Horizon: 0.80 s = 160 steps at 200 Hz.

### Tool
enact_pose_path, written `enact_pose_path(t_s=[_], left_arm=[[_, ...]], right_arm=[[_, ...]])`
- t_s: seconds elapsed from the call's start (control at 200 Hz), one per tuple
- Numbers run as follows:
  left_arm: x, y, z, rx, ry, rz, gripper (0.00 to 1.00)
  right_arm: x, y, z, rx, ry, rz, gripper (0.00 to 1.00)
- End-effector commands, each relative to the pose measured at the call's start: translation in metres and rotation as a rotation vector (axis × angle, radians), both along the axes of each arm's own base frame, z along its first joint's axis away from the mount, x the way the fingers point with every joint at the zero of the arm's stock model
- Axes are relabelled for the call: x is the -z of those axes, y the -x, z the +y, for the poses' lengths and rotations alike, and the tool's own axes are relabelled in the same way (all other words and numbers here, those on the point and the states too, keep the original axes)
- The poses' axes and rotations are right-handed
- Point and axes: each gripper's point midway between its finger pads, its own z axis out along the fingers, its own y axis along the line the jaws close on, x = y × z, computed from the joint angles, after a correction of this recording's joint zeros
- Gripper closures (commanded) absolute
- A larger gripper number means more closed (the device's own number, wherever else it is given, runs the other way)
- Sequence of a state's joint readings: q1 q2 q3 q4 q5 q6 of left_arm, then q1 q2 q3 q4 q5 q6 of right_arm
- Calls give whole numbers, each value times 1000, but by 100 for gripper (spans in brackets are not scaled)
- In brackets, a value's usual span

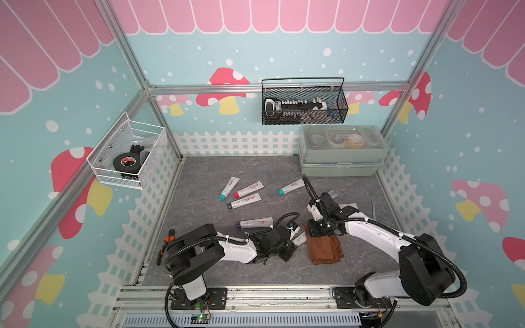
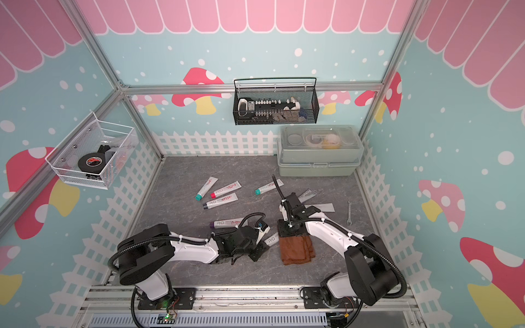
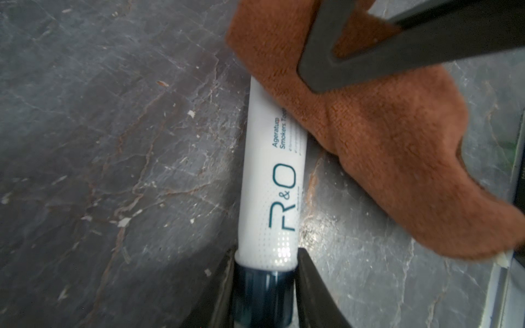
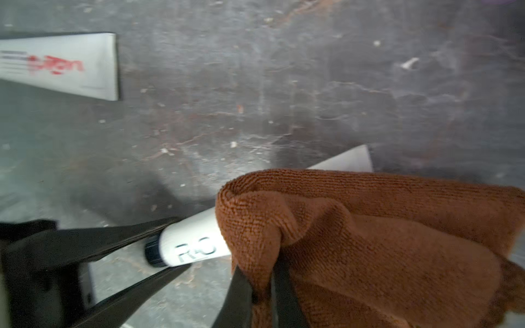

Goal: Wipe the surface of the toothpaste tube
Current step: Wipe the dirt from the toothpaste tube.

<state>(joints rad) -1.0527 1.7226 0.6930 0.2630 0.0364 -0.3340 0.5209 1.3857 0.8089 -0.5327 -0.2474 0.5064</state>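
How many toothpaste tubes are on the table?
6. Three cluster mid-table: teal-capped tube, red-capped tube, dark-capped tube. A second teal-capped tube lies rightward, a purple-capped tube nearer; the held tube sits in the left gripper, partly under the cloth. The right arm may hide more.

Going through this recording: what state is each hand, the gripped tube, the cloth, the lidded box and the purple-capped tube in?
toothpaste tube, capped, far end covered by the cloth.
cloth, bunched, draped over the toothpaste tube.
left hand, shut on the toothpaste tube's cap end.
right hand, shut on the cloth.
box, lid closed.
purple-capped tube, capped, lying flat, untouched.
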Motion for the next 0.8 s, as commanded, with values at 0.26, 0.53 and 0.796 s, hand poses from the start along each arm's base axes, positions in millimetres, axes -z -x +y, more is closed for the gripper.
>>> enact_pose_path(t_s=[0.26,0.53,0.796], left_arm=[[8,-1,8,-26,-19,21,68],[8,-2,11,-37,-18,16,68],[7,-3,14,-45,-8,13,68]], right_arm=[[44,8,-11,-35,202,94,94],[61,-4,-74,54,556,71,94],[63,-7,-95,147,489,89,94]])
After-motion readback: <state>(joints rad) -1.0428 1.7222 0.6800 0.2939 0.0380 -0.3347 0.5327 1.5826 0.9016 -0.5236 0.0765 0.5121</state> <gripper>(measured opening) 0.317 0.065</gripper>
